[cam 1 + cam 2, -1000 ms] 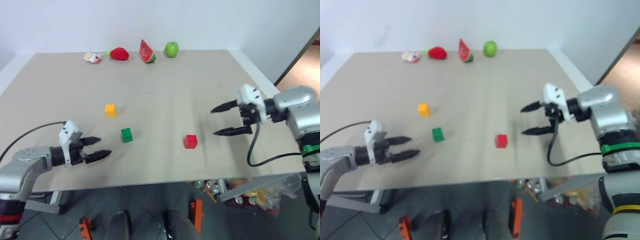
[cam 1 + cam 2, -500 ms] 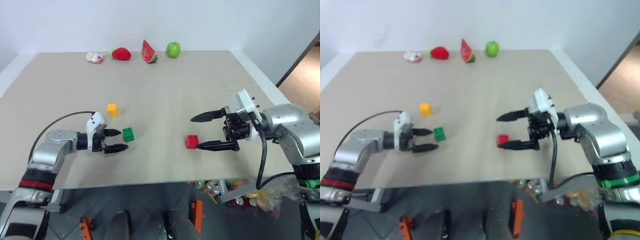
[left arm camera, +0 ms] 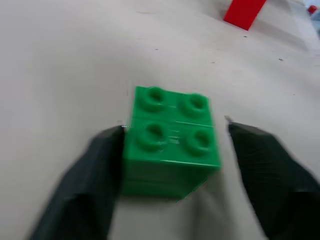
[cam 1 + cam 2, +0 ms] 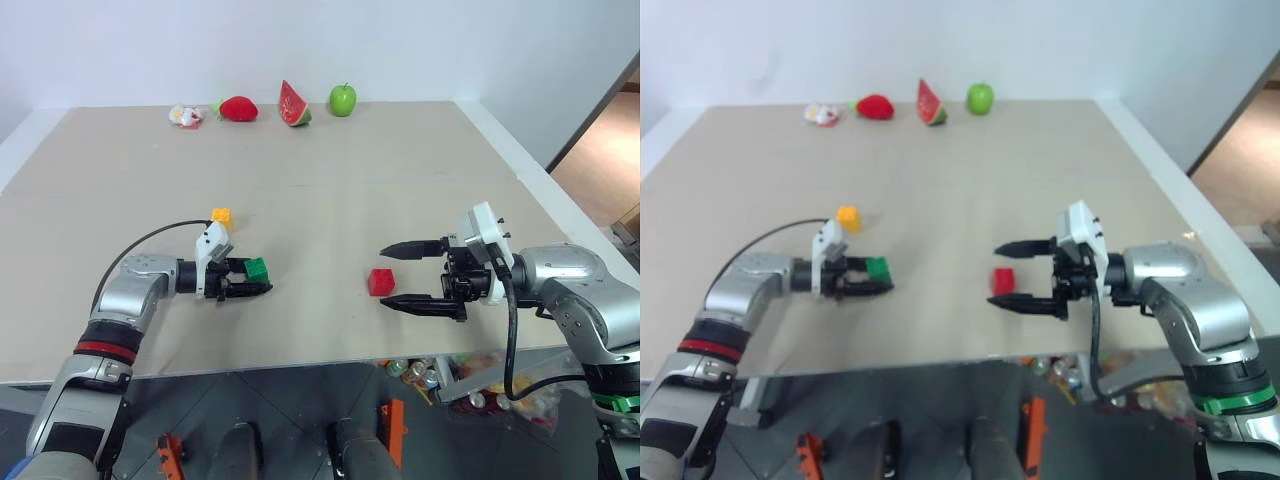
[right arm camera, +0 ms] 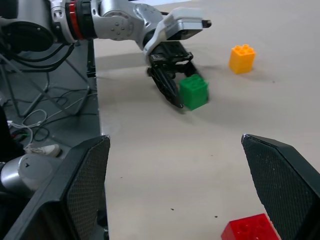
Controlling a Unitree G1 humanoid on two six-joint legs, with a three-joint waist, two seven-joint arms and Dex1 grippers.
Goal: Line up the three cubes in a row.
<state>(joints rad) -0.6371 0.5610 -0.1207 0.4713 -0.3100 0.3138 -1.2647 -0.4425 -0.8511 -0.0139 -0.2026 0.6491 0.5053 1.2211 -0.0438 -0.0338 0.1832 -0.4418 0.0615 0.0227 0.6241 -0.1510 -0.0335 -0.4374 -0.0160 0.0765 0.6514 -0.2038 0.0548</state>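
Cubes lie spread on the desk (image 4: 330, 200) — the green cube (image 4: 257, 268) at about 9 o'clock between the left hand (image 4: 252, 277) fingers, one finger (image 3: 95, 170) touching its side, the other just apart; whether it is gripped I cannot tell. Yellow cube (image 4: 221, 216) sits just beyond, toward 10 o'clock. Red cube (image 4: 380, 282) rests near centre — the right hand (image 4: 392, 275) spread wide open just beside it.

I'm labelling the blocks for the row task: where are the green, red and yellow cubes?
green cube (image 3: 172, 137), left wrist view, on its studded top.
red cube (image 4: 380, 282), left eye view, middle of the block.
yellow cube (image 5: 242, 58), right wrist view, on its front face.
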